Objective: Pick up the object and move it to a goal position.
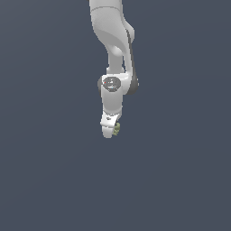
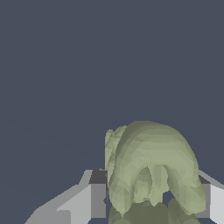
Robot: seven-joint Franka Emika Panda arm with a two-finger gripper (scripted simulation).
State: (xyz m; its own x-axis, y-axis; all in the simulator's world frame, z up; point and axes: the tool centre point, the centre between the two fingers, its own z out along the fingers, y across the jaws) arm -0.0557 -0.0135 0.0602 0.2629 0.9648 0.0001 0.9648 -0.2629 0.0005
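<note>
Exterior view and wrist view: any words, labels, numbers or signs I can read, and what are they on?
None readable.
Arm: plain white; one small dark round patch with a red speck, too small to read.
Gripper: no markings.
Olive-green object: no text.
Background: plain grey-blue, nothing written.

Lumpy ridged olive-green object (image 2: 151, 170): pale olive-green on its rounded humps, darker olive in the shaded folds.
White end effector (image 1: 109, 131): white, with light grey shading; grey and white finger faces in the wrist view.
Glossy white robot arm (image 1: 112, 31): white shell, dark grey joint bands, a small red mark on the wrist disc.
Background: plain, flat slate blue-grey.
</note>
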